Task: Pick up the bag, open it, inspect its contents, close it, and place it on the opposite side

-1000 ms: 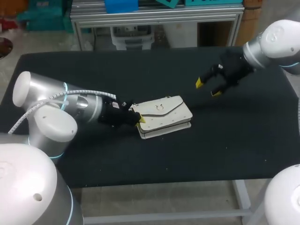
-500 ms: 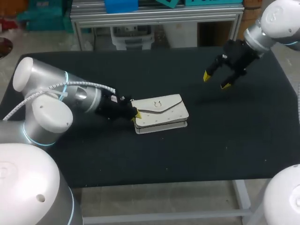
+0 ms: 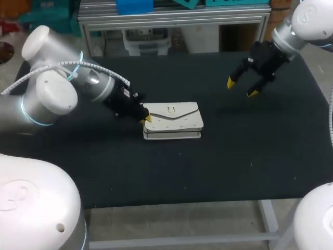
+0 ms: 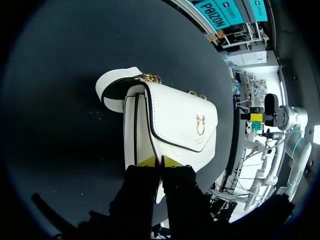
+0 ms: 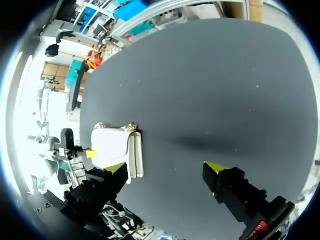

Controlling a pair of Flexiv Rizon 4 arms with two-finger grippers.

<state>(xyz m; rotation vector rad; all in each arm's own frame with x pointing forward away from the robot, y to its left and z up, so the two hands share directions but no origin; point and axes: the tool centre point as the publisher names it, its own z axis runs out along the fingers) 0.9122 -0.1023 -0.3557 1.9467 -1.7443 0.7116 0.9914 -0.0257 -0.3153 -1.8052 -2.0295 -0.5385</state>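
Left wrist view: the left gripper pinches the white bag at its near end — flap down. Well apart, the right gripper hangs spread.

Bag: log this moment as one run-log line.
bag: flat on table, flap closed | left gripper: shut on bag's end | right gripper: open, empty, above table away from bag

Left arm, at nine o'clock: bulbous silver-white housings, cyan joint rings, white ribbed cable looped over it. Right arm, at two o'clock, alike; its gripper black, yellow-tipped.
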